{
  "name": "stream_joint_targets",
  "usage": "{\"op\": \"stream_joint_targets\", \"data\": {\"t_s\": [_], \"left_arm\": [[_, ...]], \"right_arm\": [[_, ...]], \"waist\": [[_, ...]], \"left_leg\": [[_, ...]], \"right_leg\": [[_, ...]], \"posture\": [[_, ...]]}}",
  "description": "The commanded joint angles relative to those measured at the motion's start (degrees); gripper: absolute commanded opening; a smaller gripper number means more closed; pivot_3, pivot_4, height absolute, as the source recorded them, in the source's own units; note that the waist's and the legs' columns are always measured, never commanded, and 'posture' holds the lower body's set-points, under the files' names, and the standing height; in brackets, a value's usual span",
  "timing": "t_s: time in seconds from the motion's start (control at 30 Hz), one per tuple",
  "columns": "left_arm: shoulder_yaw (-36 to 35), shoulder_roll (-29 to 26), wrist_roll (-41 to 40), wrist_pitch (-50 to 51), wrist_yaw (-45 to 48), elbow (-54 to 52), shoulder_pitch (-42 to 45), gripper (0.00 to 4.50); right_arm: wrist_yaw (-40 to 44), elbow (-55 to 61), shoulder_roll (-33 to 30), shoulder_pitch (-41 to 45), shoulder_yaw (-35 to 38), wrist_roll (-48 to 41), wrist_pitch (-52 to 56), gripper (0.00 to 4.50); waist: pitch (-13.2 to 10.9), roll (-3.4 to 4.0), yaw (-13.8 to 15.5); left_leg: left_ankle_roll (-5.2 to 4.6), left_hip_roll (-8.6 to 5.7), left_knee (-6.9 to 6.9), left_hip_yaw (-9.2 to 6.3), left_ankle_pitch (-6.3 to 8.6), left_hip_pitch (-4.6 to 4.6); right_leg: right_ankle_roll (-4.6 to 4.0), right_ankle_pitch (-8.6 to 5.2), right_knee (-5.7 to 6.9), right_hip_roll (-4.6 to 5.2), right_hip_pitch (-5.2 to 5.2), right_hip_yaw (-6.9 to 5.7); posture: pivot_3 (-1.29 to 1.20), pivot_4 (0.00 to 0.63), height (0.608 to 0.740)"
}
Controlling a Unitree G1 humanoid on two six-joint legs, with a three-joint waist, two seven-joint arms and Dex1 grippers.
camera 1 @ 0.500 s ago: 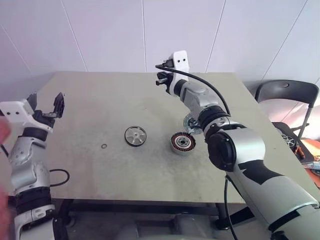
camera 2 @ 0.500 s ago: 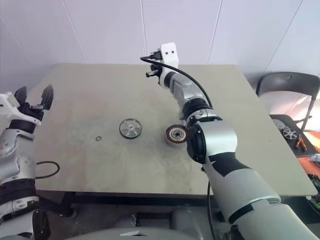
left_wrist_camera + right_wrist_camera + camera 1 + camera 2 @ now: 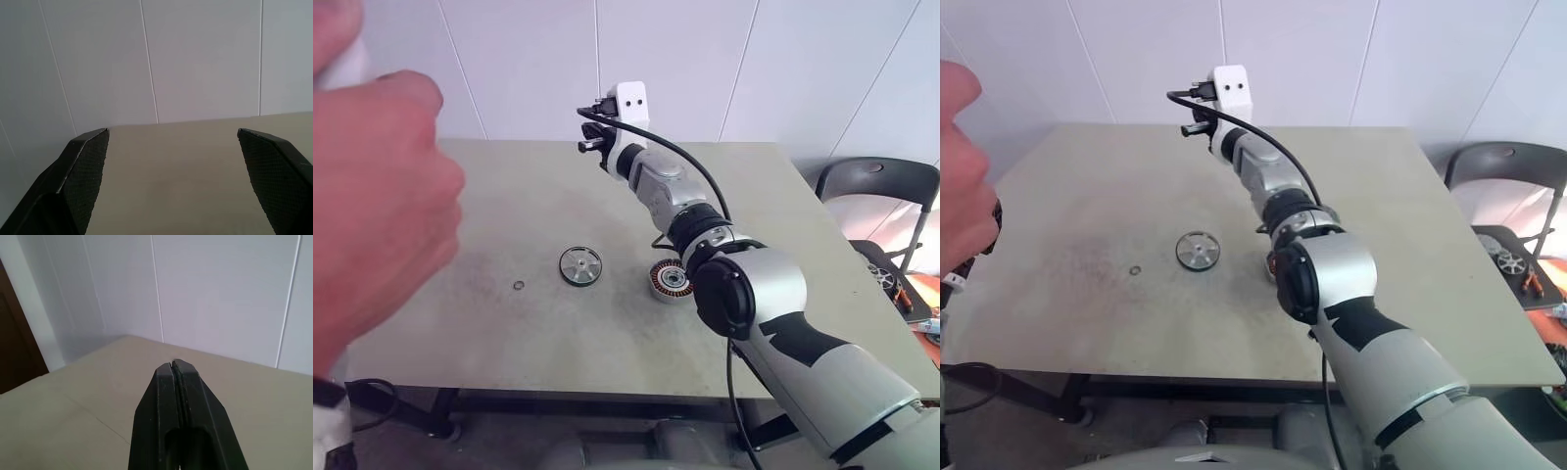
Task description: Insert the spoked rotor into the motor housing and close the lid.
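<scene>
I see my right gripper (image 3: 177,366) pressed closed, raised over the far side of the table (image 3: 509,323). My left gripper (image 3: 171,142) gapes wide, holding nothing. The spoked rotor lies mid-table, the motor housing (image 3: 668,281) just beside my right forearm, a person's hand (image 3: 372,206) close up.

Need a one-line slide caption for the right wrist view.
Right hand shut and empty, fingers pressed together, held above the beige table facing a white panelled wall.
</scene>
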State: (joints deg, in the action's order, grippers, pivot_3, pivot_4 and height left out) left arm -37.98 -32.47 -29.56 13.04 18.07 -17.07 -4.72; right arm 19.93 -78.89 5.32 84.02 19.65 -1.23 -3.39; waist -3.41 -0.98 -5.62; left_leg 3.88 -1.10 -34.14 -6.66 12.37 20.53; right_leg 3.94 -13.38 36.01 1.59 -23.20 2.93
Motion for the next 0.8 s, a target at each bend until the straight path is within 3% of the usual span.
{"op": "stream_joint_targets", "data": {"t_s": [0.03,0.17,0.47,0.8], "left_arm": [[-1.49,-0.79,-0.98,1.29,-1.1,-3.9,0.67,4.45],[0.14,-0.33,-0.67,2.02,-1.24,-4.1,1.36,4.45],[0.23,1.39,-1.37,4.51,-2.55,-11.77,-2.56,4.45],[-4.74,3.6,-3.04,8.56,-7.66,-19.44,-6.74,4.45]], "right_arm": [[-2.56,0.89,1.84,2.77,-0.74,0.81,-2.07,0.0],[-1.28,0.91,4.72,3.51,-1.76,1.32,-1.74,0.0],[-2.55,0.36,0.82,-0.37,-0.87,1.73,1.39,0.0],[1.28,0.48,2.65,0.12,-9.56,9.41,-0.09,0.0]], "waist": [[-0.02,0.04,-0.05],[-0.04,0.07,-0.32],[0.02,-0.04,-0.13],[-0.06,-0.39,-1.35]], "left_leg": [[0.0,0.0,0.0,0.0,0.0,-0.01],[0.0,0.01,0.0,0.0,0.0,-0.02],[0.01,0.0,-0.01,-0.01,0.0,-0.01],[0.01,0.18,-0.02,-0.13,0.01,0.09]], "right_leg": [[0.0,0.0,0.0,0.0,0.0,0.0],[0.0,-0.01,0.01,-0.02,-0.01,0.0],[-0.02,-0.02,-0.02,0.0,0.02,-0.01],[-0.13,-0.06,0.13,-0.15,-0.15,-0.18]], "posture": [[0.0,0.0,0.74],[0.0,0.0,0.74],[0.0,0.0,0.74],[0.0,0.0,0.74]]}}
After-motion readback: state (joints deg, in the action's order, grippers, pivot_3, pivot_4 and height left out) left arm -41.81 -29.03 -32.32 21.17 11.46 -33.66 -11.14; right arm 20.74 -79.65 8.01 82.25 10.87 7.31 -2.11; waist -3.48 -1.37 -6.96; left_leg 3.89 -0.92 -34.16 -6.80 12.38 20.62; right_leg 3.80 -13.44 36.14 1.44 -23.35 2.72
